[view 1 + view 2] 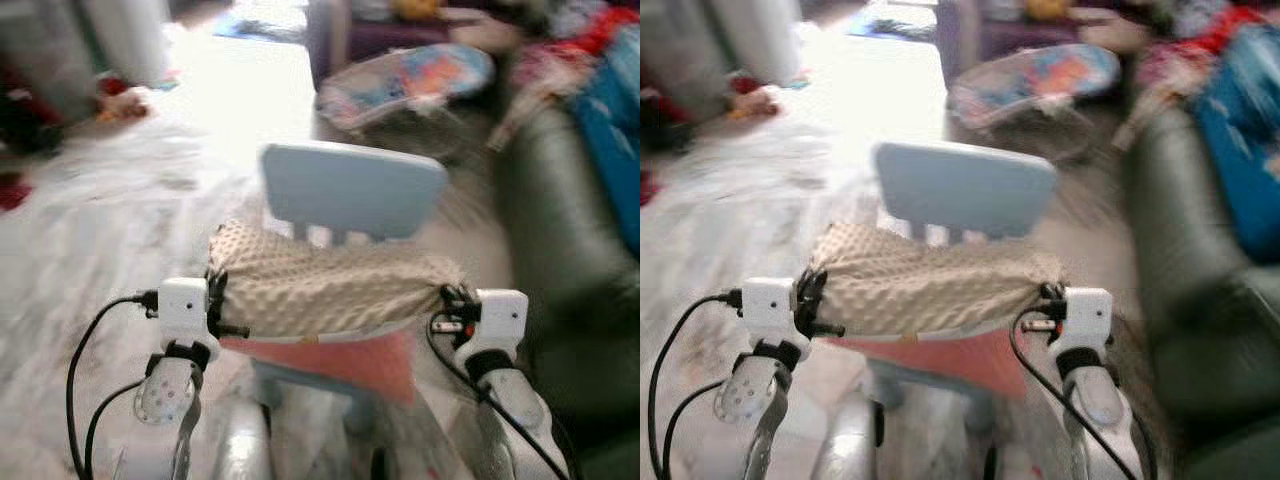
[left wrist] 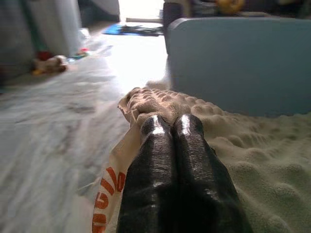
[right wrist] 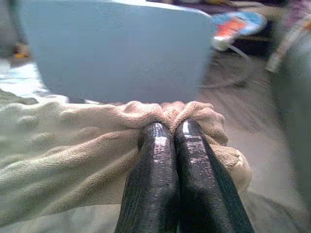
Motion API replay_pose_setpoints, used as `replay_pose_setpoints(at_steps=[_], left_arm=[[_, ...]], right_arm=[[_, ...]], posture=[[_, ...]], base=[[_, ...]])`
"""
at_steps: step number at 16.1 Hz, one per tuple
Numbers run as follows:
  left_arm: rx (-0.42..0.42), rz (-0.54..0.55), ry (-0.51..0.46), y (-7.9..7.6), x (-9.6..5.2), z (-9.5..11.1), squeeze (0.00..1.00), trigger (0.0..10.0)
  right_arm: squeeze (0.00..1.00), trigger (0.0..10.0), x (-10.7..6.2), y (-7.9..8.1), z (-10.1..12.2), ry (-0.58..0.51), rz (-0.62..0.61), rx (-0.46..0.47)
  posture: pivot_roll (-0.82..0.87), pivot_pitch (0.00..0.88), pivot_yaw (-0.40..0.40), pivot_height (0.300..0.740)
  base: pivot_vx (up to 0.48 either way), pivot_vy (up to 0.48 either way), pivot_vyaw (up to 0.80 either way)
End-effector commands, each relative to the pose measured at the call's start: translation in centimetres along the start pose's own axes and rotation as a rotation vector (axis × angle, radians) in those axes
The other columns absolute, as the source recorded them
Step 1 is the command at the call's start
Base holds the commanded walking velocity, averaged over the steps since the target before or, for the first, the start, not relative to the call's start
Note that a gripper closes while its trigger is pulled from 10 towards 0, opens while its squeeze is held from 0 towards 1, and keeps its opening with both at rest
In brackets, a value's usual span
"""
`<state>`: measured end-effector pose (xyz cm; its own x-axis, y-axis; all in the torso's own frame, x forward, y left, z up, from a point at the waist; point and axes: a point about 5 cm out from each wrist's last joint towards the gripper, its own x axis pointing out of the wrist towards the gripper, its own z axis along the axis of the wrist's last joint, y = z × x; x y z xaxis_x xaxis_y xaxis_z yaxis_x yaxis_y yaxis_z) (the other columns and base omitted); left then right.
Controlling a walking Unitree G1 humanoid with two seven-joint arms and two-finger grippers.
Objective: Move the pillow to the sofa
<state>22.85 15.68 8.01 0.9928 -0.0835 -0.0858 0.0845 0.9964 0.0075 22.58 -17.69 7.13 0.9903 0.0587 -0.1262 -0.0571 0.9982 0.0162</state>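
So the pillow [image 1: 320, 290] is pinched at mid-frame by both pincers, left pincer [image 2: 170, 127] and right pincer [image 3: 172, 130] clamped tight on bunched fabric, and it could be snagged on the blue chair [image 1: 350, 190] before the sofa [image 1: 575, 260] at right is reached.

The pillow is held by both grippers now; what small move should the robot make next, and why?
Probably turn right, toward the dark sofa, keeping the pillow raised. The left gripper and the right gripper are each shut on one end of it, so it hangs between them above the small blue chair. The sofa stands to the robot's right, so the load needs no new grasp.
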Motion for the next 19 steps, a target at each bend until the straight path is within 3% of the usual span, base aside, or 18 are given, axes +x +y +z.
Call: replay_pose_setpoints(at_steps=[1, 2, 3, 4, 11, 16, 19], left_arm=[[0.001, -0.010, -0.005, -0.2, 0.1, 0.2, 0.00, 0.0], [0.000, -0.011, -0.001, -0.3, 0.1, 0.1, 0.00, 0.8], [0.015, -0.015, 0.019, -0.4, 0.2, -0.2, 0.00, 9.1], [0.023, -0.027, 0.035, -0.5, 0.2, -0.5, 0.00, 10.0], [0.037, -0.061, 0.038, -1.0, 0.5, -0.5, 0.00, 10.0], [0.051, -0.073, -0.002, -0.7, 2.1, 1.1, 0.00, 10.0], [0.015, -0.087, 0.035, -1.6, 1.3, 0.5, 0.00, 10.0]], right_arm=[[0.00, 10.0, 0.0, 0.1, 0.9, -0.040, 0.011, -0.008], [0.00, 10.0, 0.0, 0.1, 0.9, -0.039, 0.005, -0.003], [0.00, 10.0, 0.0, -0.2, 0.9, -0.037, -0.011, -0.003], [0.00, 10.0, 0.0, -0.4, 0.9, -0.037, -0.018, -0.005], [0.00, 10.0, 0.0, -0.6, 1.0, -0.041, -0.028, -0.016], [0.00, 10.0, 1.7, -0.7, 2.3, -0.082, -0.007, -0.050], [0.00, 10.0, 1.6, -1.0, 1.8, -0.060, -0.034, -0.026]], posture=[[-0.02, 0.000, -0.003, 0.684], [-0.02, 0.000, -0.002, 0.694], [-0.02, 0.000, -0.002, 0.709], [-0.02, 0.000, 0.000, 0.719], [-0.02, 0.000, -0.010, 0.740], [-0.02, 0.000, -0.009, 0.740], [-0.02, 0.000, -0.002, 0.740]], base=[[0.000, 0.000, 0.00], [0.000, 0.000, 0.00], [0.000, 0.000, 0.00], [0.000, 0.000, 0.00], [0.000, 0.000, 0.00], [0.000, 0.000, 0.00], [0.000, 0.000, 0.00]])
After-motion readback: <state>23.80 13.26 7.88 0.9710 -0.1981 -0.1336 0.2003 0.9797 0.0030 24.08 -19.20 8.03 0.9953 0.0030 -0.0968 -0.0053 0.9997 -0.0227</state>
